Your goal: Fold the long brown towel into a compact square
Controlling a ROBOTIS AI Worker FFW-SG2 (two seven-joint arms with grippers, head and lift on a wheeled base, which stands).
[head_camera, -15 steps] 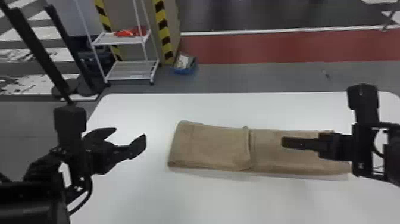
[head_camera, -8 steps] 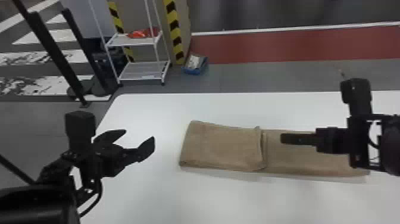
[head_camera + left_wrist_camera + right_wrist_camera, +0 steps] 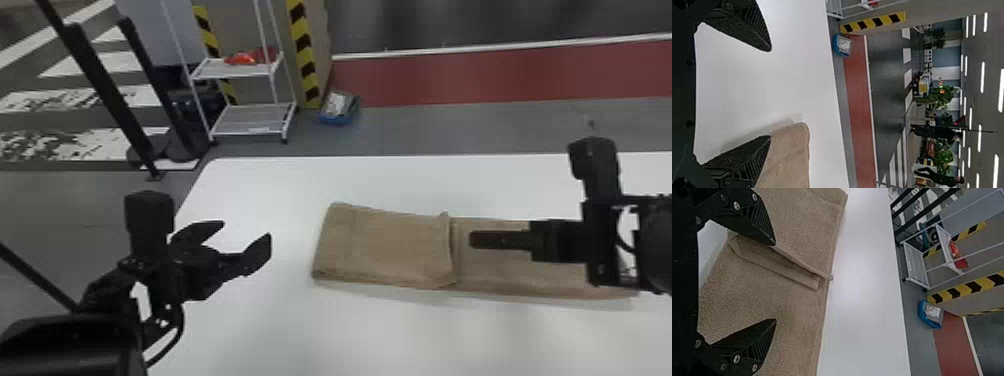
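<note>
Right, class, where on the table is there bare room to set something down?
The white table is bare behind the brown towel, up to the far edge, and in front of the towel. A smaller patch lies between towel and left hand. The right hand crowds the towel's right part.

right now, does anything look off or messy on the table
One thing: the brown towel doesn't lie flat near its middle, where a loose ridge of cloth puckers along the folded part's edge.
</note>
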